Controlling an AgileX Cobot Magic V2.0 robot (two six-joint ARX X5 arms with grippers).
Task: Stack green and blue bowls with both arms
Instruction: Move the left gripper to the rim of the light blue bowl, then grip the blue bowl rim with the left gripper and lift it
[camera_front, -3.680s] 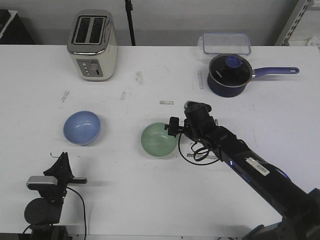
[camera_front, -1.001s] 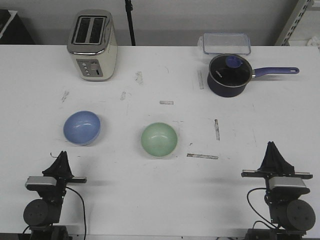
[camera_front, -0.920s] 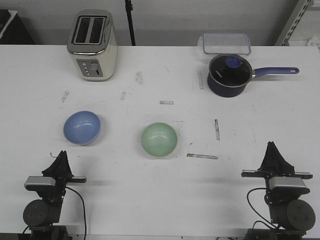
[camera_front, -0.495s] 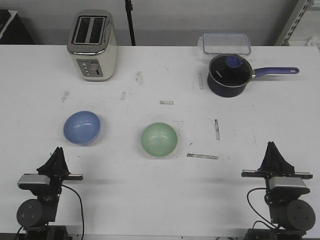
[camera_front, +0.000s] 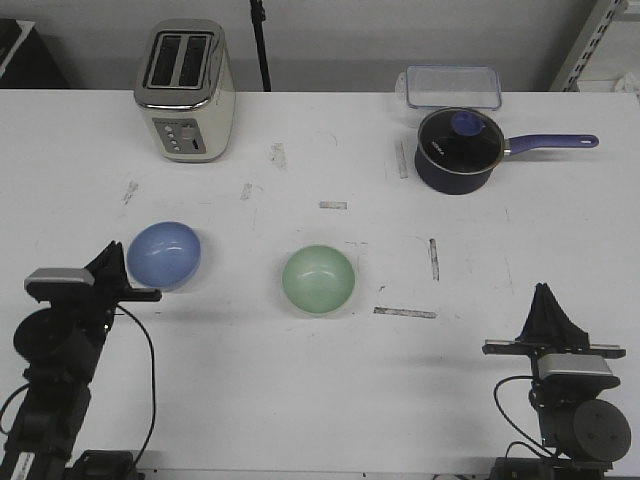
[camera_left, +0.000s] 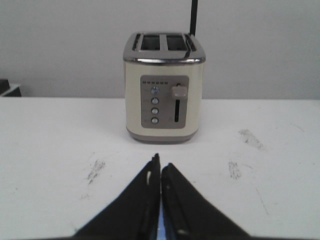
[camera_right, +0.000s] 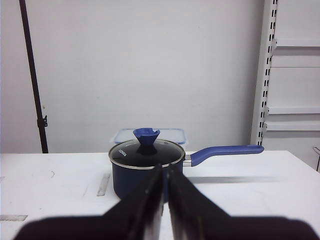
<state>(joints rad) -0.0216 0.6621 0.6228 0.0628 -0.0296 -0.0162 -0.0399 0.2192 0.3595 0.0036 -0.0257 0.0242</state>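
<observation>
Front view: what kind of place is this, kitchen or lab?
Likely a robot test lab, not a kitchen: a bare scuffed white table staged with toaster and saucepan, plain wall, metal shelving upright behind.

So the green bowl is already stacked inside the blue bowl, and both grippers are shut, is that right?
Not quite. The front view shows the green bowl sitting alone on the table, apart from the blue bowl; nothing is stacked. The left gripper and right gripper are indeed shut.
</observation>
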